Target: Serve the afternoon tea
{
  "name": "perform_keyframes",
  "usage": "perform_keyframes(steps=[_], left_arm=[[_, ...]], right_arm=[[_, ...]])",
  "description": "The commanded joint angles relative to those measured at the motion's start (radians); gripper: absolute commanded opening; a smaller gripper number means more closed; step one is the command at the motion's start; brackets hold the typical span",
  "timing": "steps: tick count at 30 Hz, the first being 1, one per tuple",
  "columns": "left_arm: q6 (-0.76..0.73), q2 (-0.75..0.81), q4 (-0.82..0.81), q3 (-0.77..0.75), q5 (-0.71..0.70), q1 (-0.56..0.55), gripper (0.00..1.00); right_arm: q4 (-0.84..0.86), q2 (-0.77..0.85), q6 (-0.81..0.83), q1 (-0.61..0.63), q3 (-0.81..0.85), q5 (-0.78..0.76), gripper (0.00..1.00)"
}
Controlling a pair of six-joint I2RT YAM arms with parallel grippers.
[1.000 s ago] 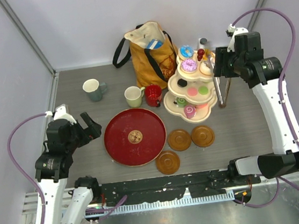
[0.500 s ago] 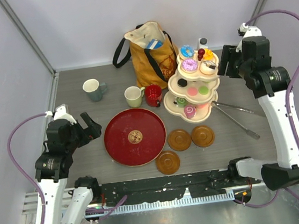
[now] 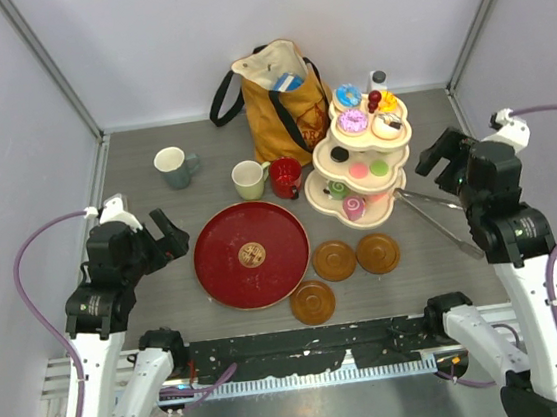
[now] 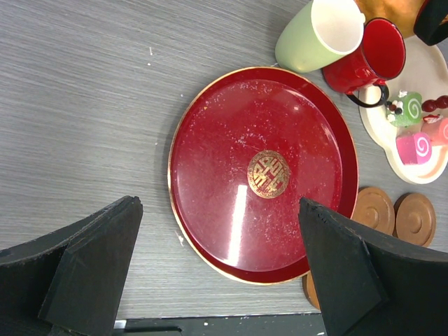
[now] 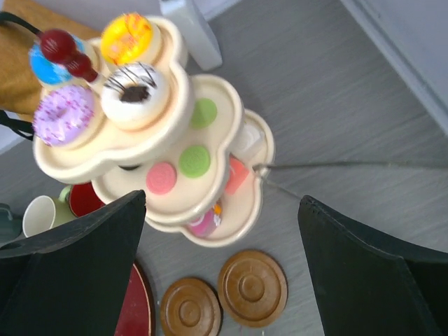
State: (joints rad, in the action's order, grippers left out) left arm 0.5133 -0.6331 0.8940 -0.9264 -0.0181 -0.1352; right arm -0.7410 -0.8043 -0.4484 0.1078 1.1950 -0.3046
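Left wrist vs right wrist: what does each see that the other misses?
Left wrist only: the full face of the red tray with its gold emblem.
Right wrist only: the top tier with the purple donut and chocolate-drizzled donut, the pink macaron one tier down, and the tongs lying on the table.
Both: the brown saucers and the bottom tier of the cream stand.
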Motion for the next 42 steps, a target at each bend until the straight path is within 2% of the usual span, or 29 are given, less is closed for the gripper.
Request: perform_keyframes(steps=[1,3,7,14,16,18,24,31,35,39,41,42], left_arm=[[0.002,-0.002,-0.024,-0.009,0.009,0.005,1.00],[0.002,-0.002,-0.026,-0.009,0.013,0.005,1.00],[0.002,-0.005,-0.023,-0.008,0.014,0.005,1.00],[-0.001,0.001,-0.024,-0.008,0.014,0.005,1.00],[-0.001,0.006,-0.026,-0.005,0.014,0.005,0.99],[-0.004,0.003,-0.026,-0.005,0.014,0.003,1.00],[-0.009,-0.005,-0.024,-0.009,0.014,0.005,1.00],[-0.009,-0.002,-0.021,-0.009,0.007,0.005,0.99],[-0.010,0.000,-0.021,-0.011,-0.003,0.003,1.00],[-0.009,0.000,-0.021,-0.011,-0.005,0.005,1.00],[-0.009,0.000,-0.020,-0.011,-0.005,0.005,1.00],[-0.010,-0.002,-0.020,-0.011,-0.003,0.003,0.99]], right_arm=[[-0.063,0.040,-0.237,-0.003,-0.188,-0.007,0.94],[-0.037,0.056,-0.309,-0.003,-0.292,0.022,0.95],[0.061,0.005,-0.464,-0.014,-0.429,-0.051,0.95],[0.208,-0.258,-0.694,-0.094,-0.453,-0.093,0.93],[0.232,-0.321,-0.752,-0.149,-0.443,-0.088,0.92],[0.265,-0.369,-0.780,-0.171,-0.442,-0.047,0.89],[0.301,-0.476,-0.825,-0.178,-0.471,-0.047,0.81],[0.344,-0.538,-0.817,-0.188,-0.497,-0.077,0.62],[0.348,-0.558,-0.822,-0.206,-0.520,-0.083,0.58],[0.347,-0.549,-0.764,-0.211,-0.514,-0.093,0.38],[0.339,-0.530,-0.721,-0.211,-0.515,-0.120,0.34],[0.322,-0.504,-0.710,-0.211,-0.517,-0.132,0.28]])
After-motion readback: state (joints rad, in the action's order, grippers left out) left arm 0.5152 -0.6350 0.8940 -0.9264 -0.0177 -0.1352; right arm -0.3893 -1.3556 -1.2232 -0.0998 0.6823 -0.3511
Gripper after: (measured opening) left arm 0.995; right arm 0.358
